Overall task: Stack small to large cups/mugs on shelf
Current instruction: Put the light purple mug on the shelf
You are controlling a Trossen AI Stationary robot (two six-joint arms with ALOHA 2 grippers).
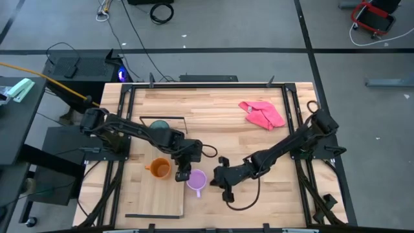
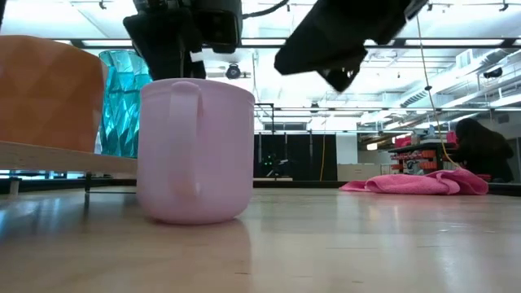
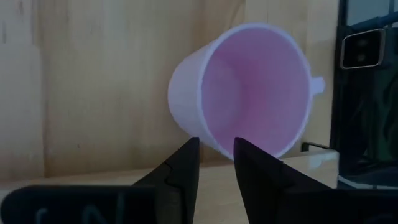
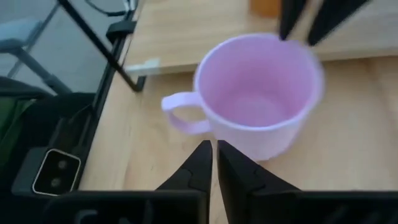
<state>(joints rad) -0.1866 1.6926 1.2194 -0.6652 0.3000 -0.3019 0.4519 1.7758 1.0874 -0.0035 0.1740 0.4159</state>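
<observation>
The lilac mug [image 1: 196,180] stands upright on the table top, just right of the shelf [image 1: 162,202], with its handle [image 2: 184,106] toward the near edge. On the shelf stand the orange mug [image 1: 160,169] and, farther back, the teal tumbler [image 1: 159,126]. My left gripper [image 3: 216,149] is open and slants down over the lilac mug's rim on its shelf side. My right gripper [image 4: 213,150] is shut on nothing, raised off the table to the mug's right and pointing at it. My left gripper has its fingertips [image 3: 191,149] at the lilac mug's rim [image 3: 219,151], on the side toward the shelf, coming from above and slanting down. I cannot tell whether they touch the rim. The mug stands on its base on the table.
A pink cloth [image 1: 262,114] lies at the far right of the table. Black frame rails [image 1: 292,123] run along the table's left and right sides. Bare wood lies between the mug and the cloth.
</observation>
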